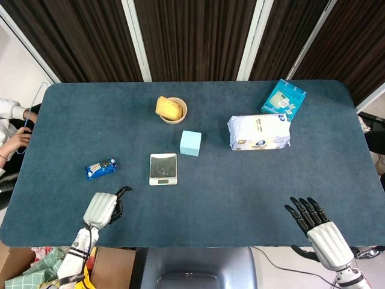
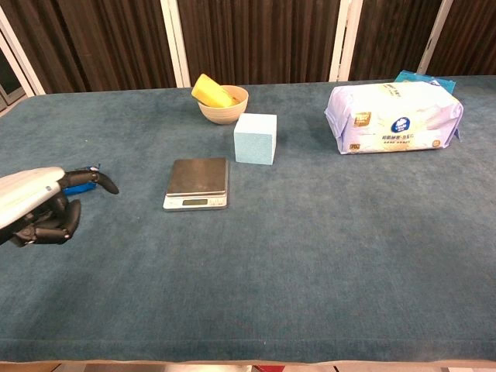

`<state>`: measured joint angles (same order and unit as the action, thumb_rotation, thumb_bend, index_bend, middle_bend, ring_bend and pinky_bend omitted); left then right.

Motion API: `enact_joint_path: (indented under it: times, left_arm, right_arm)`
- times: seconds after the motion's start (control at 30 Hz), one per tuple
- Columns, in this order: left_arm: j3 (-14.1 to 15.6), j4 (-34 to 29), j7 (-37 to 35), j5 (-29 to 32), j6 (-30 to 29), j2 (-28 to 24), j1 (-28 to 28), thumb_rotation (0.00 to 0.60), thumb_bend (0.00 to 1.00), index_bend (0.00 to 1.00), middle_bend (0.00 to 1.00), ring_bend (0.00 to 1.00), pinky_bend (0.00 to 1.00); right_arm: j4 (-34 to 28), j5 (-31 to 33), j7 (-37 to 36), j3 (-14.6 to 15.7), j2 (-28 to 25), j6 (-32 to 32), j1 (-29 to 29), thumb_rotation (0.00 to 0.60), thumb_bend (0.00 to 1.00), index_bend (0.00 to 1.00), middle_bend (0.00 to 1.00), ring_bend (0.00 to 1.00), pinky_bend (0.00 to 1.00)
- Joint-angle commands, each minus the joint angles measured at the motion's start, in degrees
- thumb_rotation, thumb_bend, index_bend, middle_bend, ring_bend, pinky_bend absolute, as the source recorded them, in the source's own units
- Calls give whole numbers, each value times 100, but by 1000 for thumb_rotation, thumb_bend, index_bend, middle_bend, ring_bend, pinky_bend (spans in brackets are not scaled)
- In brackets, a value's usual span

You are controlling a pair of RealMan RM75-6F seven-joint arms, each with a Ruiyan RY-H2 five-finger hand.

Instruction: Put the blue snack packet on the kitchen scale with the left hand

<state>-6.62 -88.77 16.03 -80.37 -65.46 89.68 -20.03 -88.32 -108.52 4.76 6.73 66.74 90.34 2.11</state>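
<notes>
The blue snack packet (image 1: 101, 169) lies flat on the table's left side, left of the silver kitchen scale (image 1: 163, 168). My left hand (image 1: 103, 208) hovers just in front of the packet, apart from it, with its fingers curled in, the index finger sticking out, and nothing in it. In the chest view the left hand (image 2: 39, 205) covers most of the packet (image 2: 77, 187), and the scale (image 2: 197, 182) stands bare to its right. Near the front right edge my right hand (image 1: 316, 223) hovers with its fingers spread; the chest view does not show it.
Behind the scale stand a light blue cube (image 1: 190, 142) and a bowl (image 1: 178, 117) holding a yellow sponge. A white tissue pack (image 1: 258, 132) and a teal box (image 1: 283, 100) lie at the back right. A person's arm (image 1: 13, 139) shows at the left edge.
</notes>
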Motion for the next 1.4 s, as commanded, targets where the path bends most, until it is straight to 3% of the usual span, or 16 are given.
enact_joint_path:
  times: [0.03,0.57,1.2,1.4]
  left_arm:
    - [-227,92,237,295,163,302,-245,600,787,266,1000,1000,1000]
    - [-336,857,946,879,118,1228,-635,600,583,248,1000,1000,1000]
    - [-400,1686,1385,1204,144,1883,-960,600,557,247,1000,1000,1000]
    - [-322,1673,1391,1098,34,1920,-987,600,556,258,1000,1000,1000]
  right_arm:
    - [-13,10,12,7,-6,-25,9,600,193,0,0,0,0]
    - [-66,66,35,44,-38,-116,42,600,193,0,0,0,0]
    - [-112,162,-45,39,-120,-107,40,600,193,0,0,0,0]
    - [-116,187,-56,42,-143,-100,29,600,193,0,0,0,0]
